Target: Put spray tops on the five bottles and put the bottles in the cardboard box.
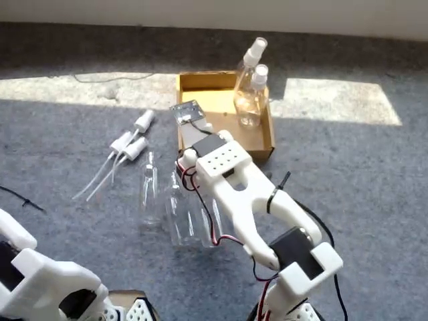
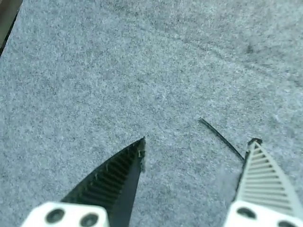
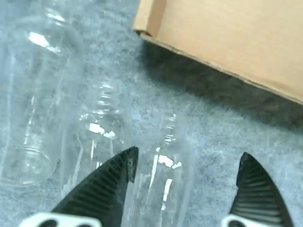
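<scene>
Three clear topless bottles point(image 1: 175, 204) lie side by side on the grey carpet. In the right wrist view my right gripper point(image 3: 188, 161) is open just above them, its fingers either side of the neck of one bottle point(image 3: 165, 177), close to the cardboard box wall point(image 3: 222, 38). Two more bottles point(image 3: 102, 135) lie beside that one. The cardboard box point(image 1: 194, 100) holds two upright bottles with white spray tops point(image 1: 252, 90). Three loose spray tops point(image 1: 130, 144) lie left of the box. My left gripper point(image 2: 198, 142) hangs open over bare carpet.
The right arm point(image 1: 234, 177) stretches from the front right toward the box and covers part of the bottles. The left arm point(image 1: 47, 284) sits at the front left corner. A black cable tie point(image 2: 220, 137) lies on the carpet under the left gripper.
</scene>
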Tool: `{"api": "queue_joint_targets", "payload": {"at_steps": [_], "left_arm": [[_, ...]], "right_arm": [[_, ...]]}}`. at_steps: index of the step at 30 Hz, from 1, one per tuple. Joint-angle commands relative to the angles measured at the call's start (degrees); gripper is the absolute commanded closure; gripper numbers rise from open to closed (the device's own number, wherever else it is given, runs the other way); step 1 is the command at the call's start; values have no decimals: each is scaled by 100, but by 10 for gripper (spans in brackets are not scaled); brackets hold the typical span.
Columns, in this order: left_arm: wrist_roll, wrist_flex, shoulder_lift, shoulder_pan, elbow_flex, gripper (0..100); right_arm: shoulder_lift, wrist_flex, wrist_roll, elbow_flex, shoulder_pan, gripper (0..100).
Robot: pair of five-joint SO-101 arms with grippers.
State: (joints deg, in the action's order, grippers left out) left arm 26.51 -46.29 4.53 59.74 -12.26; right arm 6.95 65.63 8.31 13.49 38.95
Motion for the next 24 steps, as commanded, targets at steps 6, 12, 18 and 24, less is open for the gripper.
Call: {"api": "queue_joint_targets", "payload": {"at_steps": [6, 12, 18, 24], "left_arm": [[26, 88, -66, 4, 154, 700], [26, 88, -66, -4, 154, 700], [26, 88, -66, -4, 154, 700], [26, 79, -66, 4, 154, 699]], "right_arm": [[374, -48, 18, -22, -40, 711], [365, -13, 44, -31, -66, 711], [356, 198, 18, -31, -66, 711], [356, 532, 18, -40, -40, 711]]}}
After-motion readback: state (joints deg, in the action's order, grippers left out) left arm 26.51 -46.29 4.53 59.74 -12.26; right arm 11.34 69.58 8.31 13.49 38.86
